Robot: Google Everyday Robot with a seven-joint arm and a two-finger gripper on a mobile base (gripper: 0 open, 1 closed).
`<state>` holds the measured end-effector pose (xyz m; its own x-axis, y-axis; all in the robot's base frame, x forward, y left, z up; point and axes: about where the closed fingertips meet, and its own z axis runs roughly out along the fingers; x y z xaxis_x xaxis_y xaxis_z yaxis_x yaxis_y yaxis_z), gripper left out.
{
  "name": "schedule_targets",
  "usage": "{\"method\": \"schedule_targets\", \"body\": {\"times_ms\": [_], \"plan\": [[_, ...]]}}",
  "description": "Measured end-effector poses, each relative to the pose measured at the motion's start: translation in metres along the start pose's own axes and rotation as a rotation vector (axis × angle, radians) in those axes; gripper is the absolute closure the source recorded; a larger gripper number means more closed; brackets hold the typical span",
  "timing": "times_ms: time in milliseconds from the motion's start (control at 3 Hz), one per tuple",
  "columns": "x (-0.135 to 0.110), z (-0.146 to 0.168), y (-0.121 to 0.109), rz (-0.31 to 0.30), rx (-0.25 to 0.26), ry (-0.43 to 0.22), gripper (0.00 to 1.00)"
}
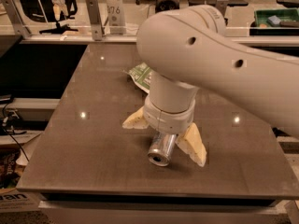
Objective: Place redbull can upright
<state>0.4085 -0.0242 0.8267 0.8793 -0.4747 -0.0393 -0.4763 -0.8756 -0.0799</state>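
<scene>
The redbull can (pixel 160 151) is a slim silver can. It sticks out from under the wrist, tilted, with its shiny round end facing the camera and lying on the dark table (pixel 93 148). My gripper (pixel 162 141) is near the table's front middle, under the big white arm. Its pale yellow fingers (pixel 192 144) stand on either side of the can and are still open. The can's blue panels are hidden by the wrist.
A green snack bag (pixel 141 74) lies on the table just behind the arm, partly hidden by it. A rail with posts (pixel 93 17) runs along the far edge. The table's front edge is close below the can. A green bin (pixel 275 20) stands at the far right.
</scene>
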Motion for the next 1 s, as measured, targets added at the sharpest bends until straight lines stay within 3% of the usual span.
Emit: {"method": "schedule_targets", "body": {"times_ms": [333, 1000], "plan": [[0.0019, 0.0044, 0.0034, -0.028, -0.026, 0.035, 0.16], [0.0069, -0.0001, 0.0041, -0.04, -0.051, 0.081, 0.64]]}}
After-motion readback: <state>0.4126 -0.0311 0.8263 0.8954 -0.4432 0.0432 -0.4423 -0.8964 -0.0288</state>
